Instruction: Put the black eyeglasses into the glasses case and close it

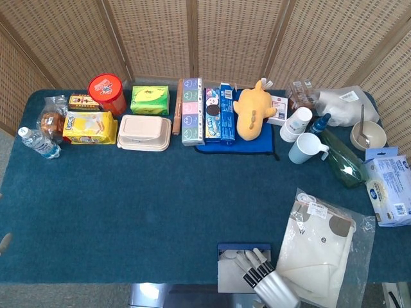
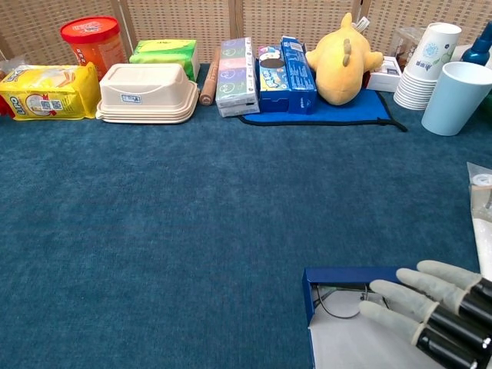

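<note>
At the far left edge of the head view only a grey fingertip of the left robot hand (image 1: pixel 5 240) shows, level with the table's (image 1: pixel 148 212) near half; whether that hand is wide or closed cannot be told from so little.

Well ahead of it along the far edge stand a water bottle (image 1: pixel 38 142), a yellow snack bag (image 1: pixel 90 127), a red tub (image 1: pixel 106 92) and a cream lidded box (image 1: pixel 144 133).

Near the front edge lies the glasses case (image 2: pixel 350 275), open, its blue wall toward the far side and its pale lining toward the robot. The black eyeglasses (image 2: pixel 338 300) lie inside it against that wall.

The right robot hand (image 2: pixel 430 311) reaches in from the right over the case, fingers (image 2: pixel 392 317) straight and slightly spread, holding nothing, covering the right part of the eyeglasses; contact is unclear.

Just right of this hand lies a clear bag of white cloth (image 1: pixel 321 247).
</note>
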Robot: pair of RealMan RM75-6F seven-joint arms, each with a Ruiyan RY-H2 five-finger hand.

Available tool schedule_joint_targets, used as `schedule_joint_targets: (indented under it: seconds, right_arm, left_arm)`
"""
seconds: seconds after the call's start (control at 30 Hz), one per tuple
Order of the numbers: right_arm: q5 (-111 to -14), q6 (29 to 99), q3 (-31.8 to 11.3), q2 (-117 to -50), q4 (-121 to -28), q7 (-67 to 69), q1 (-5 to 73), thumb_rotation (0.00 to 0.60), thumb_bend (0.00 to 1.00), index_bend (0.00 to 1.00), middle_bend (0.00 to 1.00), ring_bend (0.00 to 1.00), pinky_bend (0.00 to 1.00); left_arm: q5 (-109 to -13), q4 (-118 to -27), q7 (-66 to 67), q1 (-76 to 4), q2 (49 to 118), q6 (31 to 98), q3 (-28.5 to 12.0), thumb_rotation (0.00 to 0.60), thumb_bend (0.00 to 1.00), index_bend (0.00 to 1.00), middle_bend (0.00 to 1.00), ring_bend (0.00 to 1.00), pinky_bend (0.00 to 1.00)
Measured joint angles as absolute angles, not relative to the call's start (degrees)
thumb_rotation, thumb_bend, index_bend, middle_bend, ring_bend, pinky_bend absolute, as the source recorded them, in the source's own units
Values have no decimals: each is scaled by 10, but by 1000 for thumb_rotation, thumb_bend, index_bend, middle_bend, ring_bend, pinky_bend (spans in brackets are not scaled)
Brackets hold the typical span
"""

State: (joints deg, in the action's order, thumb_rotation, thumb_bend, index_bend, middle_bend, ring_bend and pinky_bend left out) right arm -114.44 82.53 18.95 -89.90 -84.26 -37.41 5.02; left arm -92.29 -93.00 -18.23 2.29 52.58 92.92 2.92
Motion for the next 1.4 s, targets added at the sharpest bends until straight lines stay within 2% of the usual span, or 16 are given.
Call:
schedule_joint_targets:
  seconds: [0.73,0.9,1.13,1.4]
  right_arm:
    - [-1196,894,163,-990,-641,-226,48,397,154,0,39,0,48]
    - [-1208,922,161,-1009,-597,-189,52,416,152,0,41,0,47]
    - [-1217,952,157,-1026,-560,-164,55,479,154,0,50,0,46]
    - [-1228,979,147,-1029,-556,-157,69,493,152,0,79,30,47]
  left_arm:
    - [-932,-928,-190,46,518,956,35,600,310,75,34,0,0]
    - [-934,-928,-190,49,518,959,36,600,310,75,34,0,0]
    - [-934,-925,-193,54,518,963,36,600,311,75,35,0,0]
    - [-934,-919,-198,58,522,968,36,600,310,75,34,0,0]
